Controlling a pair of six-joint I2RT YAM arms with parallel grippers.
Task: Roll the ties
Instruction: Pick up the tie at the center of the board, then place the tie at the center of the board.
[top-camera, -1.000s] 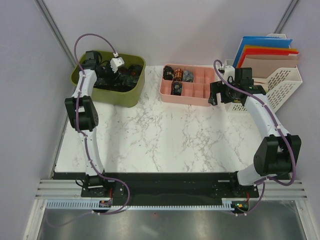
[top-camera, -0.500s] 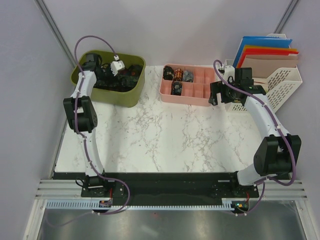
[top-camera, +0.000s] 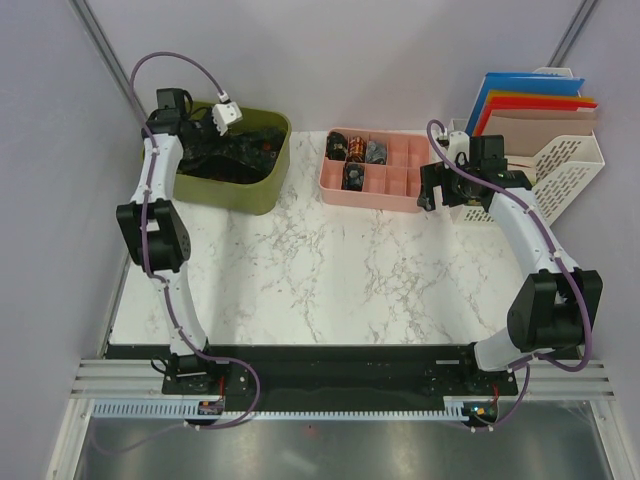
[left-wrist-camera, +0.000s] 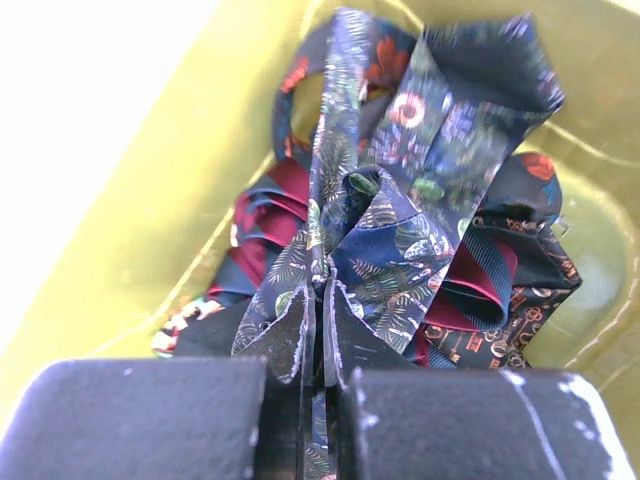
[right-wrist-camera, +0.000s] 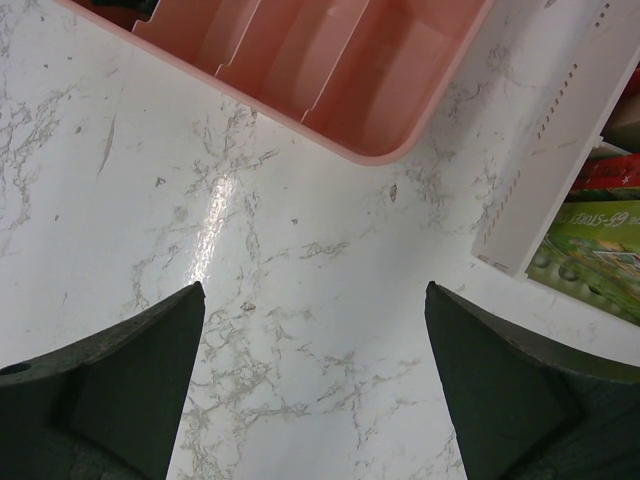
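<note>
Olive-green plastic bin (top-camera: 245, 190) holds the tangled dark patterned fabric ties (left-wrist-camera: 400, 230). Left wrist view alone shows left gripper (left-wrist-camera: 322, 310) pinching one tie's fold; right gripper (right-wrist-camera: 312, 292) spread wide over white marble tabletop (right-wrist-camera: 100, 200).

You're in a robot lab cell: plain partition walls (top-camera: 380, 60), an aluminium mounting rail (top-camera: 110, 380) along the table's (top-camera: 330, 270) near edge.

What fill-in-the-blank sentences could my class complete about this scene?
The left gripper is shut on a ____ in the bin.
The right gripper hangs ____ above the table.
Small rolls sit in the ____ tray.
Missing words: tie, open, pink.
</note>
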